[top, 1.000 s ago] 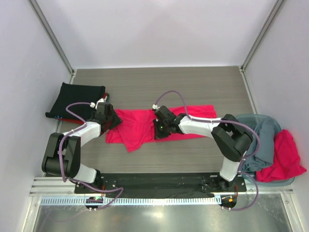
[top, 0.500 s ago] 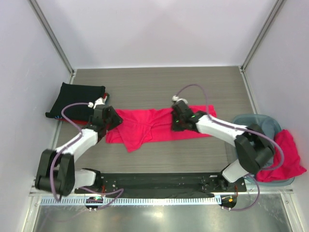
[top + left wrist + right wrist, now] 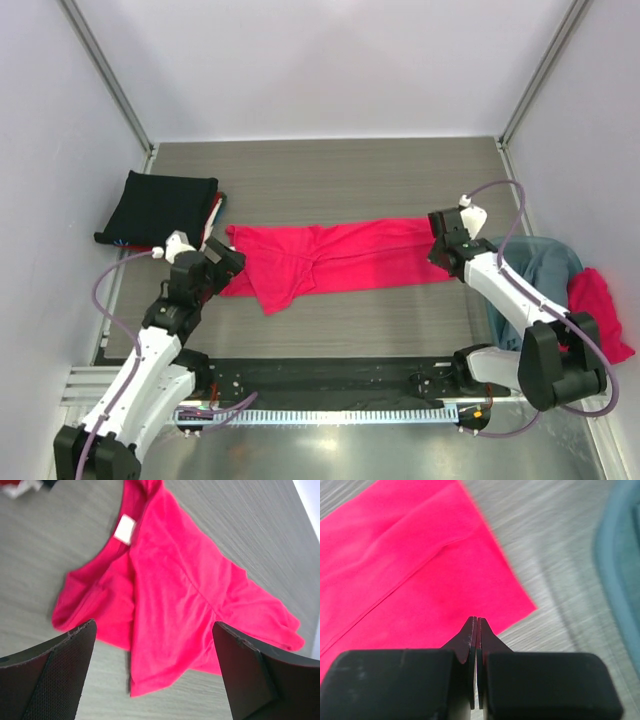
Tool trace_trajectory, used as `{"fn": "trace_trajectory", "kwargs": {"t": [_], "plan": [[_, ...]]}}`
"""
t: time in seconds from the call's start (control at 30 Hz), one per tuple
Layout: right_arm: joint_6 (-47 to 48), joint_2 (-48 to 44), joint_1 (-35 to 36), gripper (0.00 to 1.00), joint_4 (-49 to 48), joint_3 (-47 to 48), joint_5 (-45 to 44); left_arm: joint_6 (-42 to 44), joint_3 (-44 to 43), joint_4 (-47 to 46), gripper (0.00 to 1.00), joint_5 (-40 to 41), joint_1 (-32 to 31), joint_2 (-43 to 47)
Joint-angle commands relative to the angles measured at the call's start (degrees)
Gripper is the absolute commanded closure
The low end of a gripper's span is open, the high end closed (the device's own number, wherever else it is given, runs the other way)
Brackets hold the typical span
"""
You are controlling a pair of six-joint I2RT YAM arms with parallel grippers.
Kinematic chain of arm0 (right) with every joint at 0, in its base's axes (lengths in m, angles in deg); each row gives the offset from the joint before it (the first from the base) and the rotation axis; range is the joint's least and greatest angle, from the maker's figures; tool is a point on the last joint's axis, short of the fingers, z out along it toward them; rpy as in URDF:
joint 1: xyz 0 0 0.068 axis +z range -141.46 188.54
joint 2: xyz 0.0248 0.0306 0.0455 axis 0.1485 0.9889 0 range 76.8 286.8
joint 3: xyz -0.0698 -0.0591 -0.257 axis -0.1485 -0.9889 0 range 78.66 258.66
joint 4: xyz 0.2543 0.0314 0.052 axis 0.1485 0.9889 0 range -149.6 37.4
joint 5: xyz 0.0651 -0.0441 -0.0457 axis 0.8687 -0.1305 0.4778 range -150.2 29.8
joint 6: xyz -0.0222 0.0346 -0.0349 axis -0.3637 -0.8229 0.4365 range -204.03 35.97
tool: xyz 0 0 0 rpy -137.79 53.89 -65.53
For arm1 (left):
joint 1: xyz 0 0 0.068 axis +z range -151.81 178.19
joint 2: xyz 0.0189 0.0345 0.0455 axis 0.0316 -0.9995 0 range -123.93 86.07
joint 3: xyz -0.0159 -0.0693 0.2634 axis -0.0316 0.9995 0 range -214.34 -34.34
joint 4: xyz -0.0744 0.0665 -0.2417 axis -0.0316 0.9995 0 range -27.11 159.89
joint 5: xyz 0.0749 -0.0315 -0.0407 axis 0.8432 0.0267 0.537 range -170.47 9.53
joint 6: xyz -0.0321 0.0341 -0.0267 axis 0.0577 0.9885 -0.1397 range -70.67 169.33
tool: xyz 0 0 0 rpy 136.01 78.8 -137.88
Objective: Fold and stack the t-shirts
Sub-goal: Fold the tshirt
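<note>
A bright pinkish-red t-shirt [image 3: 340, 255] lies stretched out across the middle of the table, its white neck label [image 3: 125, 530] near the left end. My left gripper [image 3: 220, 265] hangs open just off that left end, with the t-shirt [image 3: 165, 580] showing between its wide-spread fingers [image 3: 55, 670] and nothing held. My right gripper [image 3: 442, 245] is shut and empty, its tips [image 3: 476, 621] over the near right corner of the t-shirt [image 3: 410, 555]. A folded black t-shirt [image 3: 155, 205] rests at the far left.
A heap of a grey-blue shirt [image 3: 545, 270] and a pinkish-red one [image 3: 600, 310] sits at the right edge, and the grey-blue cloth [image 3: 620, 555] shows beside the right gripper. Side walls stand close on both sides. Bare table lies behind the spread shirt.
My left gripper has opened and drawn back toward the near left. My right gripper has slid from the shirt's middle to its right end, staying shut.
</note>
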State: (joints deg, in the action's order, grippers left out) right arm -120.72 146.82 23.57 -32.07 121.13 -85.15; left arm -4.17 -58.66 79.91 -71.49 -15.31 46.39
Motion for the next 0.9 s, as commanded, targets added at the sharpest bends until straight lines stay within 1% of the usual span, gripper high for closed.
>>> {"fn": "trace_trajectory", "kwargs": {"t": [0.0, 0.03, 0.13, 0.2, 0.23, 0.33, 0.6, 0.87], "plan": [[-4.00, 2.13, -1.49, 0.99, 1.03, 0.15, -6.15, -6.00, 2.51, 5.04, 0.02, -0.79, -0.04, 4.86], [-4.79, 2.84, -2.36, 0.99, 0.95, 0.15, -6.25, -6.62, 3.39, 5.83, 0.05, -1.49, -0.04, 7.31], [-5.67, 5.90, -3.33, 0.99, 0.95, 0.32, -6.43, -10.22, 5.33, 6.01, 0.16, -4.57, -0.13, 10.05], [-6.20, 7.67, -3.34, 0.99, 0.95, 0.59, -6.51, -11.45, 6.65, 5.92, 0.18, -5.10, -0.13, 9.80], [-6.73, 9.07, -3.51, 0.99, 0.69, 0.59, -6.17, -11.54, 7.00, 5.92, 0.22, -5.11, -0.04, 9.36], [-7.52, 10.84, -3.51, 0.99, -0.37, 0.68, -5.90, -12.33, 7.27, 5.75, 0.24, -4.93, -0.04, 6.12], [-9.45, 16.19, -3.60, 0.99, -1.07, 1.29, -6.34, -16.11, 7.53, 2.94, 0.26, -3.35, -0.13, -1.18], [-11.39, 17.08, -3.69, 0.99, -0.55, 1.38, -4.93, -19.36, 4.46, -2.33, 0.27, -0.62, -0.13, -11.19]]}}
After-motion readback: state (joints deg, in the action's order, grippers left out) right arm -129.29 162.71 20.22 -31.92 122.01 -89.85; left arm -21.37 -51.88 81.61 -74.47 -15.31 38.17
